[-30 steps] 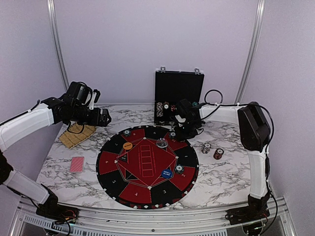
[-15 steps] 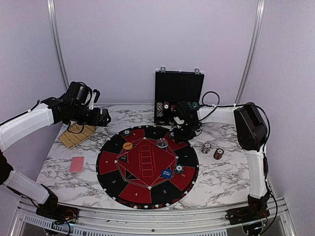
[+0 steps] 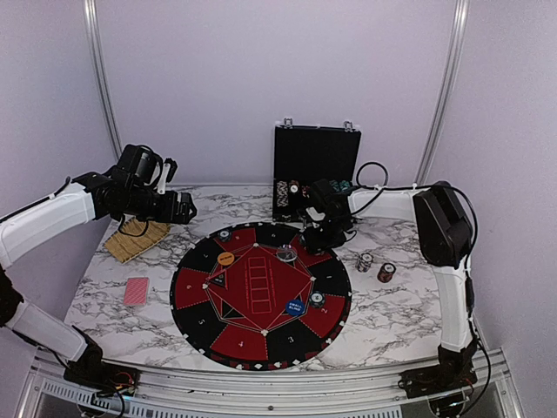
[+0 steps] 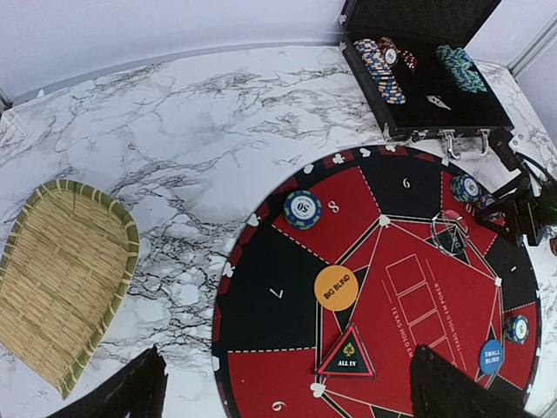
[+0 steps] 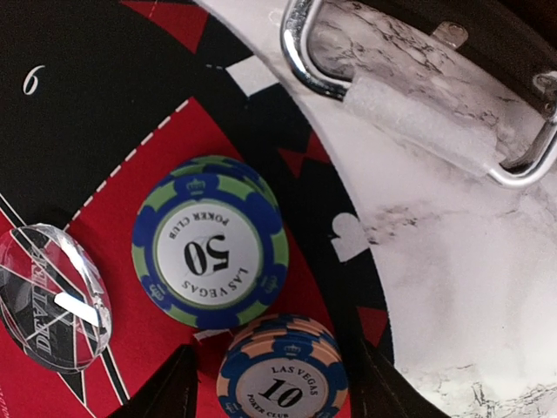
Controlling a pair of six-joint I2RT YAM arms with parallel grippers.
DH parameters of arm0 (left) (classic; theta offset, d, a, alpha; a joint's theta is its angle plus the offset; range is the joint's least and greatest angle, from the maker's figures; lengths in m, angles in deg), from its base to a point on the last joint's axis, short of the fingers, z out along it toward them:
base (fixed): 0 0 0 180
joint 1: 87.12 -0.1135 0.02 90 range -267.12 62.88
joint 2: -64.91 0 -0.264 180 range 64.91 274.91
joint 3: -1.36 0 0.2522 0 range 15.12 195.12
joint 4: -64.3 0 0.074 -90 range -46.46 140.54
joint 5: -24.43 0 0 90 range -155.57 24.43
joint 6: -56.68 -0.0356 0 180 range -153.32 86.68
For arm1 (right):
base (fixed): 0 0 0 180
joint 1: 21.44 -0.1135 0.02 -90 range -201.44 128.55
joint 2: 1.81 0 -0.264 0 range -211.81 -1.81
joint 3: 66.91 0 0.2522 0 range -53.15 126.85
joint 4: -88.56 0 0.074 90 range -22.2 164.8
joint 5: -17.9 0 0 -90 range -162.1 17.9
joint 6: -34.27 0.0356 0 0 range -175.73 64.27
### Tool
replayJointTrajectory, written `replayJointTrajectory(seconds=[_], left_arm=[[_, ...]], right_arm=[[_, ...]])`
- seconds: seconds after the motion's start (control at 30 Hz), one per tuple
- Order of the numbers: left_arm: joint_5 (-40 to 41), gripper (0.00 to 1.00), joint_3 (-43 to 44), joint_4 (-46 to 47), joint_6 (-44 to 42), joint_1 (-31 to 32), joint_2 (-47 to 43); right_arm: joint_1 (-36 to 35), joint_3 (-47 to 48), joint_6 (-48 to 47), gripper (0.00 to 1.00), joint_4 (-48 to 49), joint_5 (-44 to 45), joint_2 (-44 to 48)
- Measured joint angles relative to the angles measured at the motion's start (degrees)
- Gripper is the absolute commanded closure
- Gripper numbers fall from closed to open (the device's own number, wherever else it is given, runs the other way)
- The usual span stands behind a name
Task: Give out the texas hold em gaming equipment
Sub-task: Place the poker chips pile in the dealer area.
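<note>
Right wrist view puts the right pincer (image 5: pixel 275 357) low over the round mat (image 5: pixel 87 104), its jaws spread on either side of a short stack of 10 chips (image 5: pixel 283 383) that sits on a red segment near the mat's rim. I see a narrow gap on each side, so I judge the stack to be resting free and not pinched. The first hazard is the lift-off: clearance is slim, and any sideways drift while rising can catch the stack's edge and drag or topple it. The second hazard is the blue-green 50 chip (image 5: pixel 210 255), which lies just beside the stack; the finger on that side can nudge it out of its segment. The clear marker disc (image 5: pixel 54 296) lies a little farther off and is less exposed. The chrome handle (image 5: pixel 305 61) of the black case (image 3: pixel 315 165) lies close beyond the rim, so a low swing toward the case risks a strike. The left pincer (image 4: pixel 290 366) hangs fully spread and empty above the desk (image 4: pixel 174 113) near the bamboo tray (image 4: pixel 61 279), well apart from this work, and poses no collision risk where it is.
</note>
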Motion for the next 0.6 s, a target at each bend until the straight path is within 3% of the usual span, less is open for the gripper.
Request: replayJointTrajectory(seconds=[0.37,0.6], left_arm=[[-0.2,0.01,0.0,0.0,0.0,0.0,0.0],[-0.6,0.01,0.0,0.0,0.0,0.0,0.0]], right_arm=[[-0.1,-0.1,0.0,0.35,-2.0,0.9,2.0],[-0.1,-3.1,0.5,0.32,-2.5,2.4,10.5]])
